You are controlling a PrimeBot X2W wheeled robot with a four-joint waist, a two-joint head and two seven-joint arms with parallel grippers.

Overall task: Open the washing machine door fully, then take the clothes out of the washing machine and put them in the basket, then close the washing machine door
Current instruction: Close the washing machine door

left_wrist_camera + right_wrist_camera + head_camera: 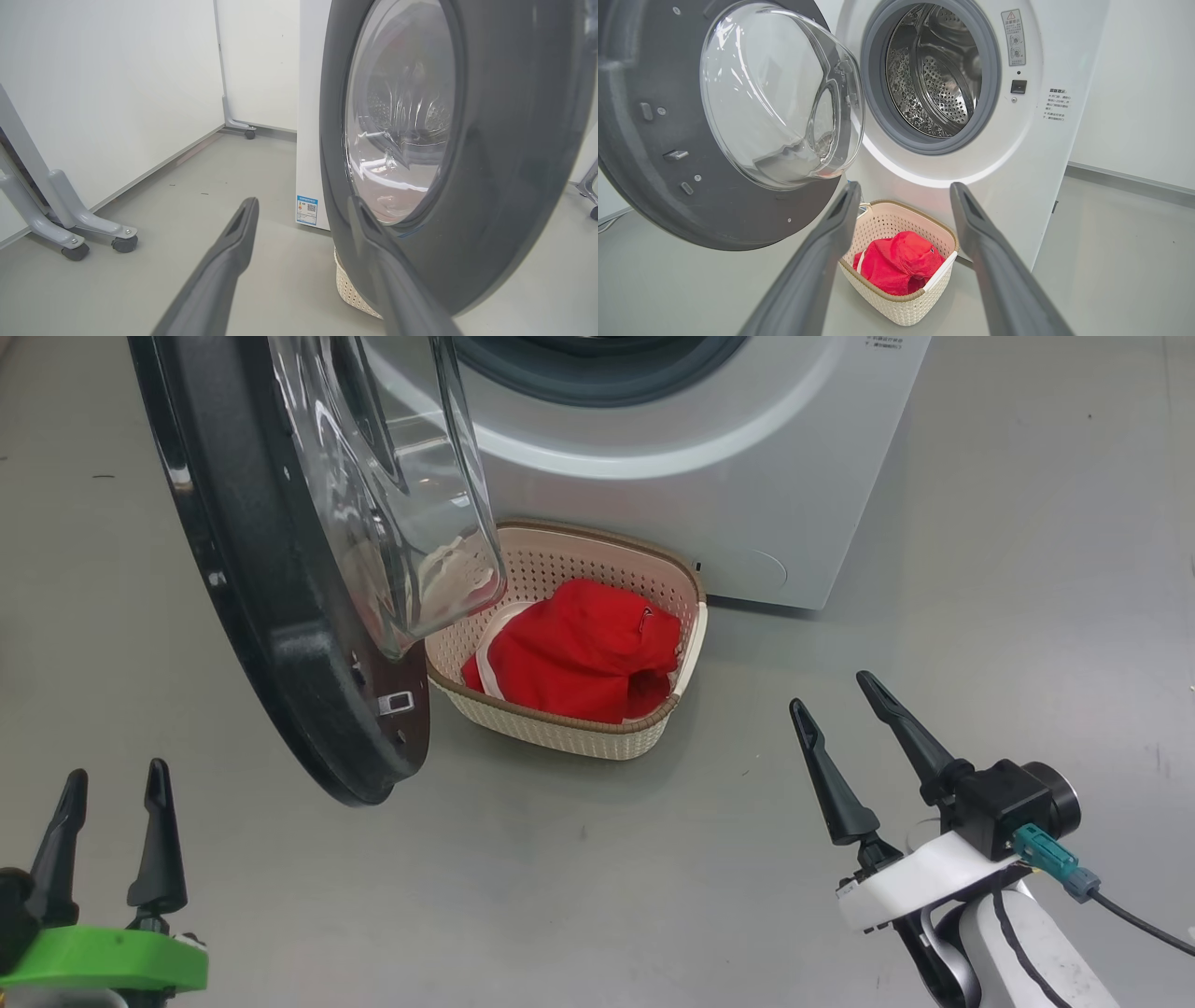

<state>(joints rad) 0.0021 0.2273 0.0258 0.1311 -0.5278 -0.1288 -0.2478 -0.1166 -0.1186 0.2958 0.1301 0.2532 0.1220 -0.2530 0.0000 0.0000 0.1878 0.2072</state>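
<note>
Both hands hang spread and empty; I judge the left hand (112, 779) nearer the washing machine door (280, 644), just ahead to its right.

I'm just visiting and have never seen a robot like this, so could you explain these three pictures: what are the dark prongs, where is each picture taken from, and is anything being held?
The dark prongs are the robot's two grippers, its hands. One picture comes from a camera on its head, looking down: the left gripper at lower left, the right gripper at lower right. The other two come from cameras on each wrist, looking along that arm's own fingers.

Both grippers are open and hold nothing.

In front stands a white washing machine. Its round washing machine door, with a bulging glass window, is swung open, and the steel drum shows no laundry in the part visible. On the grey floor sits a cream basket with the red clothes inside. Closing the door seems to be what remains.
</note>
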